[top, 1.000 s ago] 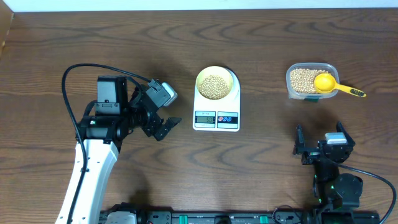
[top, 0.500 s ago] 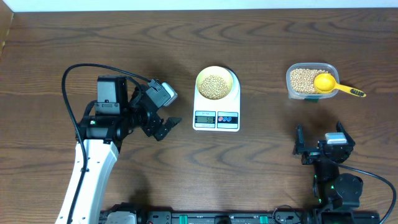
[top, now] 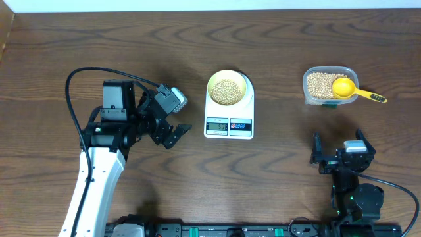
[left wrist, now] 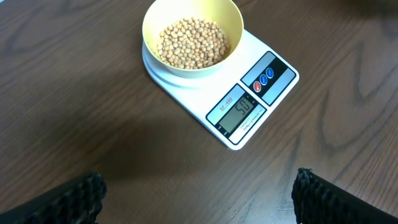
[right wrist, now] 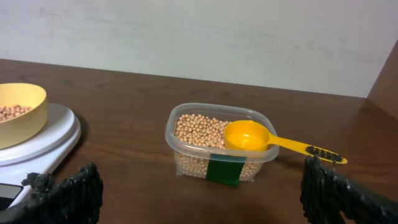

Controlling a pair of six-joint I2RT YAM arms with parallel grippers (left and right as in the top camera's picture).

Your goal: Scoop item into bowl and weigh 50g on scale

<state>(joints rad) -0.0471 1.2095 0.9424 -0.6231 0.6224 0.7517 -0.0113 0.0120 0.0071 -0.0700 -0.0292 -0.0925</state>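
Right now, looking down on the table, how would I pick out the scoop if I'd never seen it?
On the wooden table, look right of the white scale to the clear tub of beans. The scoop lies across its right rim, handle pointing outward. It is bright yellow with a long handle, unlike the paler, handleless bowl.

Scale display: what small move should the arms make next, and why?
Probably draw the left gripper back to rest. The scale seems to show 50, the bowl of beans sits on its platform, and the scoop rests in the container. The right gripper, like the left, is open and empty.
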